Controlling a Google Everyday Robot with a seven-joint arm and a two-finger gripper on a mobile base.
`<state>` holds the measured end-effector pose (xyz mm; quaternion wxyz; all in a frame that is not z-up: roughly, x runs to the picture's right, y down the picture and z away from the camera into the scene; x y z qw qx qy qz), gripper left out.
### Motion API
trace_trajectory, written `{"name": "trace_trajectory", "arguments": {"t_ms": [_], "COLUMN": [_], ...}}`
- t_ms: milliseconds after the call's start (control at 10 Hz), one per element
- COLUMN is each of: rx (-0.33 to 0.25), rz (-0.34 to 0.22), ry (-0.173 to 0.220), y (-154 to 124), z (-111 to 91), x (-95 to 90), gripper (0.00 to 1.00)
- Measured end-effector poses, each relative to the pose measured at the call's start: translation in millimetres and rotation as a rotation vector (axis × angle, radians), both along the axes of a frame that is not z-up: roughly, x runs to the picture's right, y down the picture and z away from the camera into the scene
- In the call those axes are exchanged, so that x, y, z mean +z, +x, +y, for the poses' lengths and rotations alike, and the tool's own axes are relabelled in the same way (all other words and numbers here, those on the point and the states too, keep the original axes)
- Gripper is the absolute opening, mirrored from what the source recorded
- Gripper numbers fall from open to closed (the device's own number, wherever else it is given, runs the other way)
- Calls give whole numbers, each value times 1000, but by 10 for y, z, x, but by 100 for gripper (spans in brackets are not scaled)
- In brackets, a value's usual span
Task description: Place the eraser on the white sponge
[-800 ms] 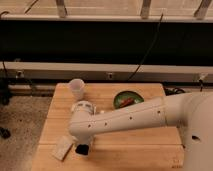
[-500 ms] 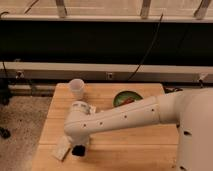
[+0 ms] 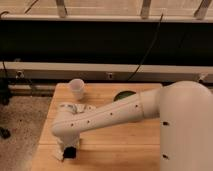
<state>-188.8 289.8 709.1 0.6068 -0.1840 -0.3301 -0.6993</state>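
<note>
Low in the left of the frame the gripper (image 3: 70, 150) is a dark blob not separable from the eraser, only a sliver of the white sponge (image 3: 59, 152) shows beside it, and the arm (image 3: 110, 115) covers part of the green object (image 3: 123, 93) above centre.

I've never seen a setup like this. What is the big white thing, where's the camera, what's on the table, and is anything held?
The big white shape is a robot arm on a mobile base, seen by one camera looking down from above; its mounting is not known. The arm reaches across a wooden table to the near left corner, where its tool points down beside a flat white sponge. Farther back are a white cup, a dark green round thing and something crumpled white. Whether the tool holds the eraser cannot be told: its tip is a dark blob.
</note>
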Motion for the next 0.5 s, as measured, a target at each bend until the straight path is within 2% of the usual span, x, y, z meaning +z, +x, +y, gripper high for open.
{"name": "trace_trajectory", "arguments": {"t_ms": [500], "rx": [-46], "rz": [-92], "ry": [9], "y": [-261], "z": [-10], "x": [26], "gripper": [11]}}
